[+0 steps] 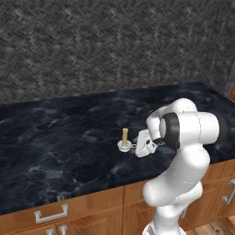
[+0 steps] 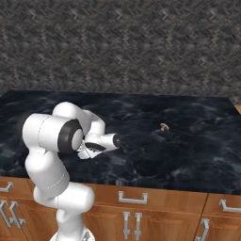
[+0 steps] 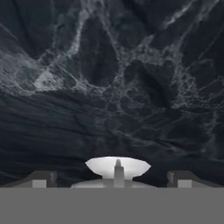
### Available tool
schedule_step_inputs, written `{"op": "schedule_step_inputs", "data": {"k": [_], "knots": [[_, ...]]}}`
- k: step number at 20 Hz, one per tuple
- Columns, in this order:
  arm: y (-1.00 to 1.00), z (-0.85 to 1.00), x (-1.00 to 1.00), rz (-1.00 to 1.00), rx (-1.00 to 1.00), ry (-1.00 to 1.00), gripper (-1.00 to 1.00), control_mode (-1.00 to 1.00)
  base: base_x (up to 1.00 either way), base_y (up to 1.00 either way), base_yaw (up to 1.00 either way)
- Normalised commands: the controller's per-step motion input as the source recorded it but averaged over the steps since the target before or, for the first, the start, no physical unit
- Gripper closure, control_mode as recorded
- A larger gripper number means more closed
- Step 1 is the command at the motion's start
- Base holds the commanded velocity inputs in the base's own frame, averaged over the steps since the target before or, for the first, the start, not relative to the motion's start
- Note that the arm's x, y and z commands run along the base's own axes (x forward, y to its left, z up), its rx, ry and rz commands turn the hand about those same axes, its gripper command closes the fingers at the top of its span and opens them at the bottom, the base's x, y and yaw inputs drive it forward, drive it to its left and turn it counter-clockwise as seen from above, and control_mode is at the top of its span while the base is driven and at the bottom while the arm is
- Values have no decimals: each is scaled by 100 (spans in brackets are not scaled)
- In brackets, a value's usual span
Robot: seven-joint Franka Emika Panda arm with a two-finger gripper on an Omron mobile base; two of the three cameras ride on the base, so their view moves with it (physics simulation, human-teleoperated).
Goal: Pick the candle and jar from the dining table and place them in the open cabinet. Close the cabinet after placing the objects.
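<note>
Fingers [image 3: 39,179] (spread wide) flanking candle [image 1: 124,140]

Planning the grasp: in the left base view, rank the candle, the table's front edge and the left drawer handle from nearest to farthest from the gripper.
1. Candle, just left of the open gripper.
2. Table's front edge, below the gripper.
3. Drawer handle, far lower left.

The black marble surface [image 1: 55,137] with white veins rests on a brown wood base [image 1: 92,206] with silver handles. The candle [image 1: 124,140], upright in its small white holder, stands on it toward the front edge.
</note>
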Motion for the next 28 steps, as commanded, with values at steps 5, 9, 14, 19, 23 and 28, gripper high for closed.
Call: {"op": "schedule_step_inputs", "data": {"k": [5,9,14,19,23,28], "knots": [[2,-17,0,0,1,1,-100,-100,0,0,0],[1,-12,0,0,1,0,-100,-100,0,0,0],[3,-6,0,0,1,-1,-100,-100,0,0,0],[0,0,0,0,0,0,-100,-100,0,0,0],[0,0,0,0,0,0,-100,-100,0,0,0],[3,0,2,0,0,0,100,-100,0,0,0]]}}
